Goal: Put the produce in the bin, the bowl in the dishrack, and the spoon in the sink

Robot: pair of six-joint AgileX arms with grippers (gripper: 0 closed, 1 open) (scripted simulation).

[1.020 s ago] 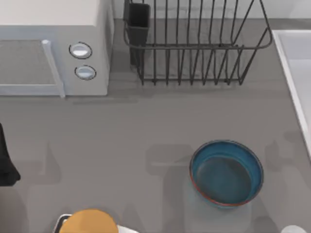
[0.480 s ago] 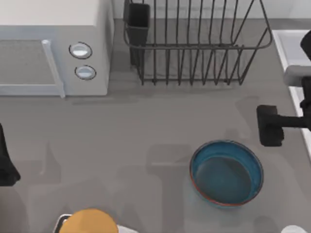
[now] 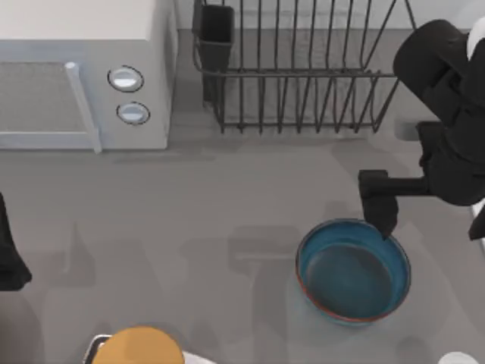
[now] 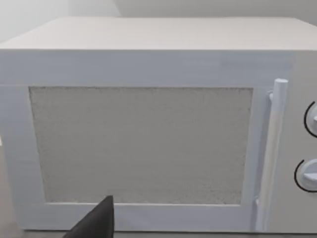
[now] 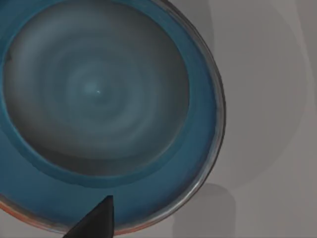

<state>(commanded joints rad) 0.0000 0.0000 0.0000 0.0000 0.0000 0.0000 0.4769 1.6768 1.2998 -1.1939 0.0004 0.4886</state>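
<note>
The blue-teal bowl (image 3: 353, 270) with a reddish-brown rim sits upright on the grey counter at the front right, with nothing in it. My right gripper (image 3: 379, 206) hangs just above the bowl's far rim, its black arm reaching in from the right. In the right wrist view the bowl (image 5: 99, 99) lies directly below. The dark wire dishrack (image 3: 303, 72) stands at the back with its black utensil cup (image 3: 214, 34) at its left corner. A sliver of the sink rim (image 3: 478, 221) shows at the right edge behind the arm. The produce, spoon and bin are out of view.
A white microwave (image 3: 76, 76) fills the back left; its door (image 4: 143, 144) faces the left wrist camera. My left arm (image 3: 9, 254) is parked at the left edge. An orange round object (image 3: 139, 347) sits at the front edge. Open counter lies between microwave and bowl.
The right arm came in from the right and moved left and forward, from beside the sink to the bowl's far rim. The bowl and left arm have not moved.
</note>
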